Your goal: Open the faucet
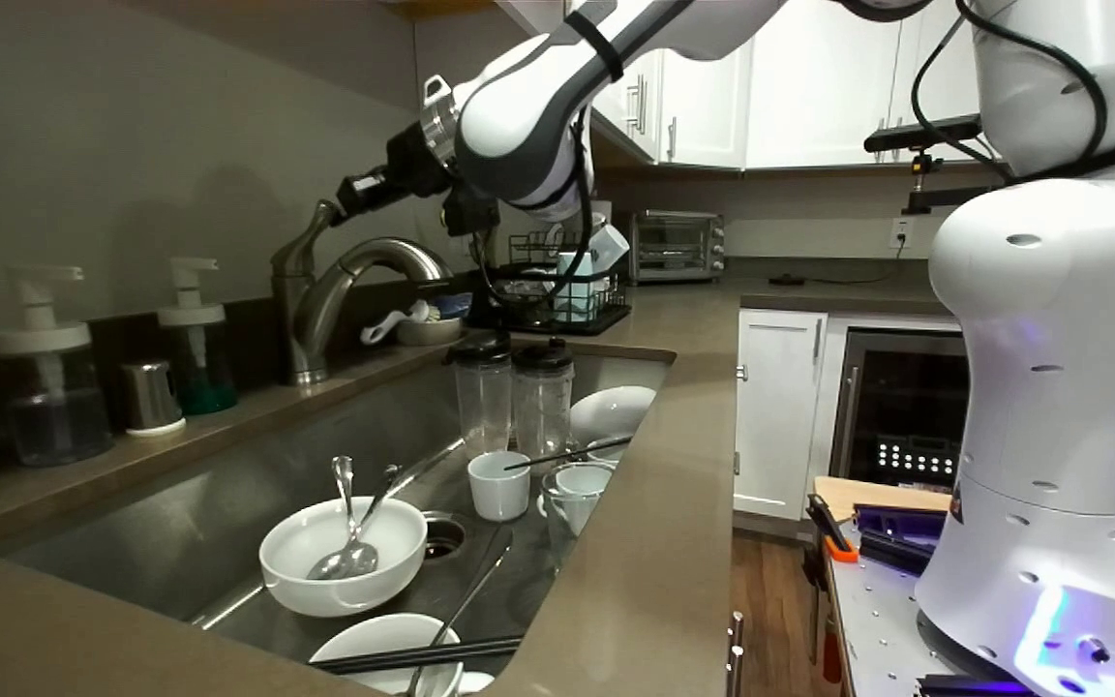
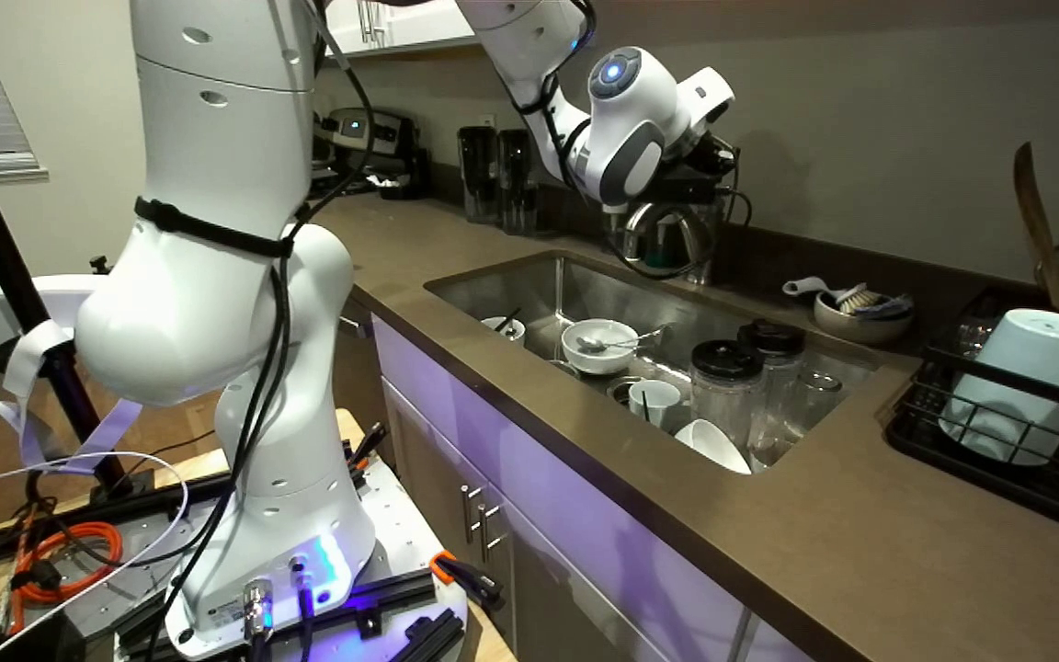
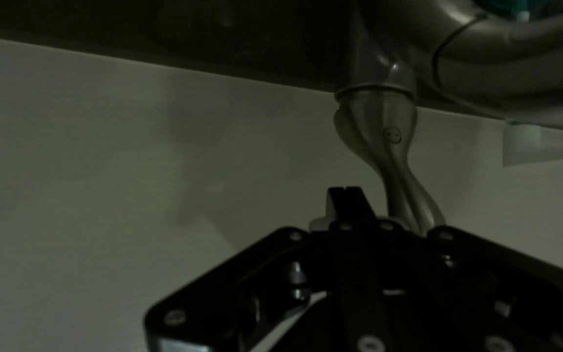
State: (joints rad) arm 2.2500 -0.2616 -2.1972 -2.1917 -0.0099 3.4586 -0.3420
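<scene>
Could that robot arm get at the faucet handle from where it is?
Most likely yes: its shut gripper is right beside the top of the faucet handle, and nothing visible stands between them. Whether they touch, I can't tell.

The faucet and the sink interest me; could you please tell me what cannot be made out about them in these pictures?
Lever handle, wrist view: its tip is hidden behind the shut gripper, so contact is unclear there.
Spout, wrist view: its outlet is cut off by the right edge.
Sink, in both exterior views: its robot-side wall is hidden by the counter.
Drain, in an exterior view: partly hidden by the white bowl.
</scene>
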